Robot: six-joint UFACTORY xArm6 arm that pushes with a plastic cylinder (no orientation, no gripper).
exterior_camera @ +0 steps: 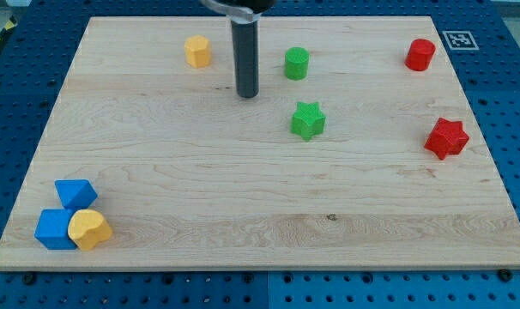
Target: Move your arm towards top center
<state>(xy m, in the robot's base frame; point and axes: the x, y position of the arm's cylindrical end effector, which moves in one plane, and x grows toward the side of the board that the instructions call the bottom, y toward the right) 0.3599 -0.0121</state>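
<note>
Arm (pixel 239 7) cropped at view's top

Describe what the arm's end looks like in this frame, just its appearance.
Only a straight, round rod shows, dark grey to black with a slight sheen, ending in my tip, a flat blunt end. A sliver of lighter housing shows at the view's top. No cables, markings or claw are visible.

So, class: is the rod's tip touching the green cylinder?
No, my tip stands apart from the green cylinder, with bare board between them.
</note>
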